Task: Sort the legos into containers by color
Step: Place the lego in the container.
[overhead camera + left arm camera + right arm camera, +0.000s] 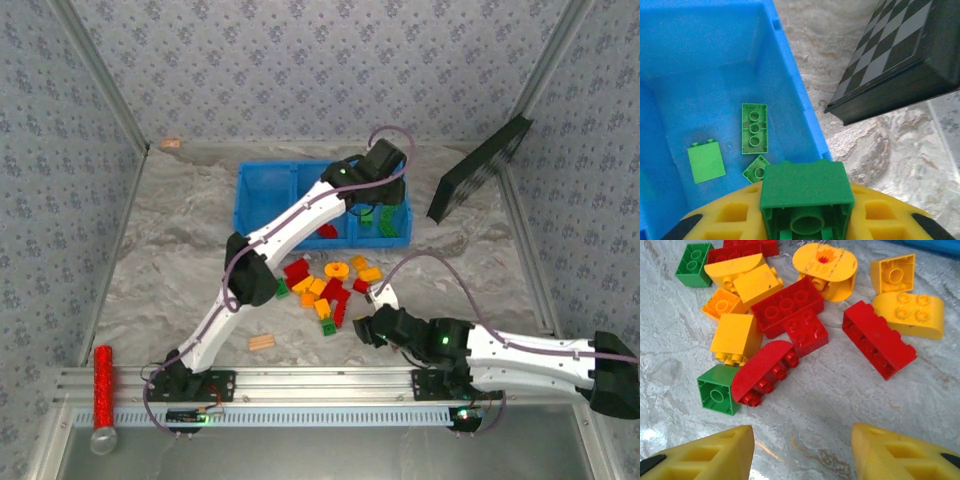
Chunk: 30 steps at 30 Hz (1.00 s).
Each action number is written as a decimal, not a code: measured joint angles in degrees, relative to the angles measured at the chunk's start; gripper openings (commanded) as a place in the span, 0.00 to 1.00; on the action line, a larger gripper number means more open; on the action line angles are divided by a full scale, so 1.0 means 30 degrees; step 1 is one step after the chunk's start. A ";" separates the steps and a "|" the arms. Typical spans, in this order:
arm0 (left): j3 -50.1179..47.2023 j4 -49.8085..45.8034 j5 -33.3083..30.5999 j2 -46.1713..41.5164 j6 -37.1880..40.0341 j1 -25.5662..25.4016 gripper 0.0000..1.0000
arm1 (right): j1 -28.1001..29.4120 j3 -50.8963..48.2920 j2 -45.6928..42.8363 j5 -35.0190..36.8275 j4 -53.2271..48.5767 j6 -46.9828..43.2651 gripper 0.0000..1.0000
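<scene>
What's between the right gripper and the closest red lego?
Nothing but bare marbled table. In the right wrist view the right gripper faces the rounded red lego across it.

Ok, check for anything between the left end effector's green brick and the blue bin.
Nothing visible does. The left end effector holds the dark green plastic brick above the open blue plastic compartment; three green bricks lie on its floor.

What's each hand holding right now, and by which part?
Left hand grips a green brick by its opposite side walls, over the blue bin. Right hand holds nothing, open above the loose bricks.
</scene>
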 measured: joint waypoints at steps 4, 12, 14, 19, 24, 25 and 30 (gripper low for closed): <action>0.0328 -0.0430 -0.0080 0.1180 0.0299 0.0022 0.20 | 0.0685 0.0146 0.0867 0.0364 0.0022 0.0488 0.55; 0.0328 -0.1013 0.0109 0.2951 0.0291 0.0051 0.23 | 0.1078 0.1566 0.3563 0.0408 0.0277 0.0605 0.56; 0.0328 -0.1107 0.0240 0.3344 0.0262 0.0051 0.24 | 0.1078 0.1931 0.4109 0.0386 0.0495 0.0561 0.56; 0.0138 -0.1056 0.0357 0.3738 0.0117 0.0051 0.32 | 0.1260 0.2805 0.5792 0.0036 0.1195 0.0459 0.59; 0.0007 -0.0954 0.0372 0.3738 -0.0066 0.0051 0.42 | 0.1450 0.4007 0.8051 -0.0415 0.1428 0.0743 0.61; -0.0029 -0.0947 0.0372 0.3738 -0.0087 0.0051 0.44 | 0.1457 0.4277 0.8473 -0.0539 0.1428 0.0976 0.60; -0.0481 -0.0911 0.0597 0.3738 -0.0124 0.0036 0.58 | 0.1545 0.5115 0.9697 -0.1348 0.1290 0.3271 0.60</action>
